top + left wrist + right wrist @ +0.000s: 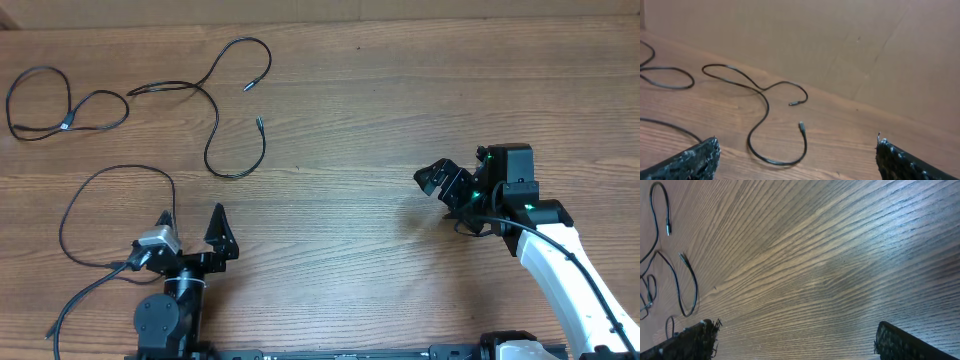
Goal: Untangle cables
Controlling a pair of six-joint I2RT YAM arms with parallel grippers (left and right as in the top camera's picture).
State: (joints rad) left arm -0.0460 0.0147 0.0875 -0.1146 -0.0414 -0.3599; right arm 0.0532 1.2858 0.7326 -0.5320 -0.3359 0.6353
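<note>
1. Two cables lie at the far left of the wooden table, well apart from both arms.
2. The long cable is folded into a narrow hairpin, and the fold points left. Its doubled strands run left to right before they part.
3. One strand arcs toward the far edge and curls back. Its plug end slants toward the near left.
4. The other strand drops toward the near side, rounds a deep loop and climbs again. Its plug tip points at the far edge. The two ends sit near each other without touching.
5. The second cable lies further left in flat loops, stretched mostly left to right. It comes just beside the hairpin fold; I cannot tell whether they touch.
6. A thin black loop curves on the table beside the left arm. I cannot tell whether it is loose or part of the arm's wiring.
7. The left gripper faces the far edge, its jaws spread wide with nothing between them.
8. The right gripper sits over bare wood on the right, pointing left, its jaws also wide apart and empty.
</note>
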